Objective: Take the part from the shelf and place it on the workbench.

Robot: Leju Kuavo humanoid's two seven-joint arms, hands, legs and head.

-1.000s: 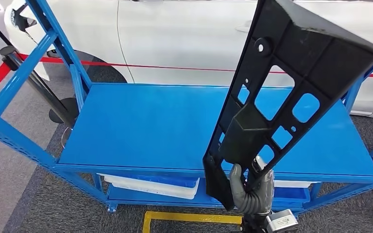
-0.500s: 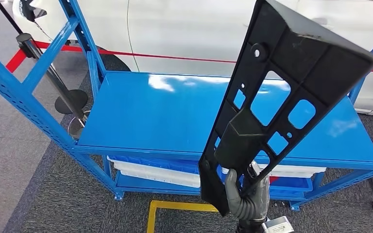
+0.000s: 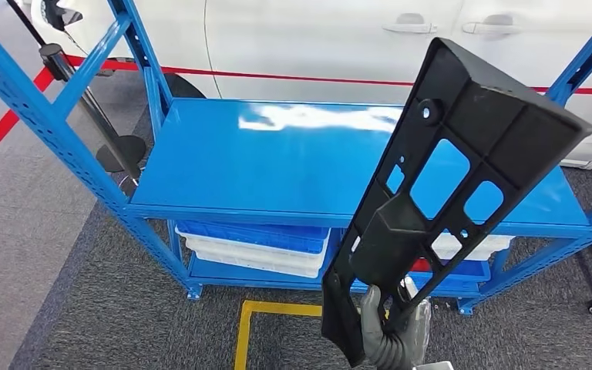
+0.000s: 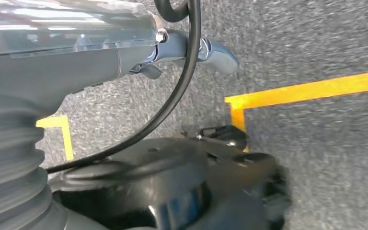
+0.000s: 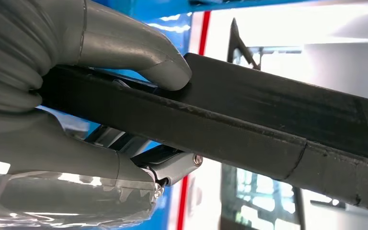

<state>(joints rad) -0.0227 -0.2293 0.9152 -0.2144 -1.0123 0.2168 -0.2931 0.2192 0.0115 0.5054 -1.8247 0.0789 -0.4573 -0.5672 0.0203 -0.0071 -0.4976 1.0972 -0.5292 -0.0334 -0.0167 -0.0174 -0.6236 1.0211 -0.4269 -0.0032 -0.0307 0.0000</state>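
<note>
1. Head view: right hand (image 3: 389,335) clamped on the low end of the black part (image 3: 447,193), held upright and leaning, well clear of the shelf (image 3: 277,166) and in front of it. Whole frame shifted against half a second ago: more carpet under the shelf now, shelf top further off and higher, white car (image 3: 316,38) showing door handles. Camera backing off, then, not the shelf moving. Part sitting lower in the frame than a second ago, same grip. Meaning: pick done, carry under way, workbench not yet found.

2. Left wrist view: left hand (image 4: 76,57) hanging over grey carpet and a yellow floor line (image 4: 311,91), away from the shelf. Blurred, fingers mostly hidden; apart or together, cannot tell. Nothing seen in it.

3. Right wrist view: thumb (image 5: 139,52) pressed flat on the part's edge (image 5: 268,124), fingers wrapped beneath, shelf blue just behind. Firm-looking hold. Long part gripped at one end only, so likely to swing on a turn.
</note>
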